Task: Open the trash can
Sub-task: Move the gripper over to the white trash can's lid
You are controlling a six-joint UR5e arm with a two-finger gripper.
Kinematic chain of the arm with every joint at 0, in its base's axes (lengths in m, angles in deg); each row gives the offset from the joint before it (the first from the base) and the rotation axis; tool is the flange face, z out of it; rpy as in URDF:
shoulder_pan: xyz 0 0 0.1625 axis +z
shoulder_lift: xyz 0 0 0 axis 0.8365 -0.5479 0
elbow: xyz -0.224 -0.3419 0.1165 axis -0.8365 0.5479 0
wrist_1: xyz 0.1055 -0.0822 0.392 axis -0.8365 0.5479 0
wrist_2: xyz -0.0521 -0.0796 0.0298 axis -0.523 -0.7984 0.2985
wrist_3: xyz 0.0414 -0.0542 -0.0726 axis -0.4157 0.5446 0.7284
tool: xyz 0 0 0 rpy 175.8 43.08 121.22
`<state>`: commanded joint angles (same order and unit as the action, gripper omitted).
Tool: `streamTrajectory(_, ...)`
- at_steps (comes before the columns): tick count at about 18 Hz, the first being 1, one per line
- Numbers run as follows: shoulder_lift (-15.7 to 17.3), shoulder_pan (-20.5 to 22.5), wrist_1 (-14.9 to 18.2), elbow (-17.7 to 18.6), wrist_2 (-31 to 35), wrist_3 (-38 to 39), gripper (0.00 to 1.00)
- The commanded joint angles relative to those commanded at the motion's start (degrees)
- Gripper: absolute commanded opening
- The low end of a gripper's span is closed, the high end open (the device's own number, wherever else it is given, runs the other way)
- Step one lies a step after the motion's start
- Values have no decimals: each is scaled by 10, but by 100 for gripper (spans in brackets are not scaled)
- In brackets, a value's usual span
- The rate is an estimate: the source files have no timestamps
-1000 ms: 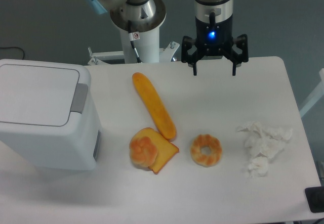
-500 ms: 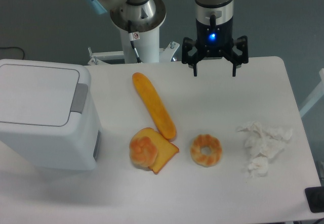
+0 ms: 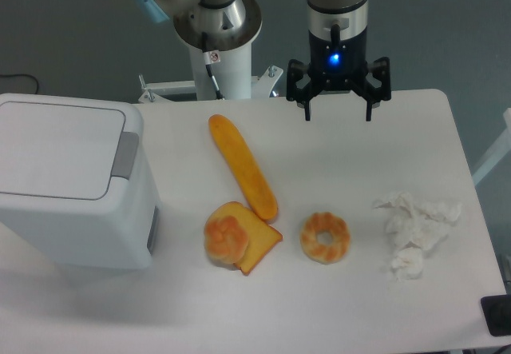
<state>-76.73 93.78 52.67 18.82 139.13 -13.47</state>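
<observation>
Gripper (image 3: 337,114): spread wide, holding nothing, fingers pointing down over the far edge of the table (image 3: 359,306), well apart from the trash can (image 3: 76,186) and off to its right.
Arm pose: wrist vertical, blue light lit on the gripper body; upper links cut off by the top of the frame, so the elbow cannot be seen.
Arm base (image 3: 215,26): white column behind the table, between trash can and gripper, partly cropped at the top.
Trash can: on the table's left end, lid flat and closed, grey push tab (image 3: 124,155) on the lid's right edge; left side cut off by the frame.
Baguette (image 3: 243,166): long orange loaf lying diagonally, right of the trash can, nearest item to the gripper.
Bread slice (image 3: 255,238): right of the trash can's lower corner, touching the baguette's near end.
Round bun (image 3: 227,238): sits on the bread slice, covering part of it.
Donut (image 3: 325,237): further right of the trash can, apart from the slice.
Crumpled tissue (image 3: 415,230): farthest right from the trash can.
Dark object (image 3: 498,316): bottom right corner, cropped, cannot tell what it is.
</observation>
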Motion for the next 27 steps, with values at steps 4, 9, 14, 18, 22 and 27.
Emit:
streamTrajectory(4, -4, -1, -1, 1, -4, 1, 100)
streamTrajectory(9, -17, -1, -5, 0, -5, -2, 100)
streamTrajectory(14, -33, -2, -7, -5, -7, -2, 100)
streamTrajectory(18, -40, -1, -6, -1, -31, 0, 100)
streamTrajectory(22, -60, 7, -6, 0, -104, 1, 100)
streamTrajectory(27, -56, 5, -4, -3, -114, 7, 100)
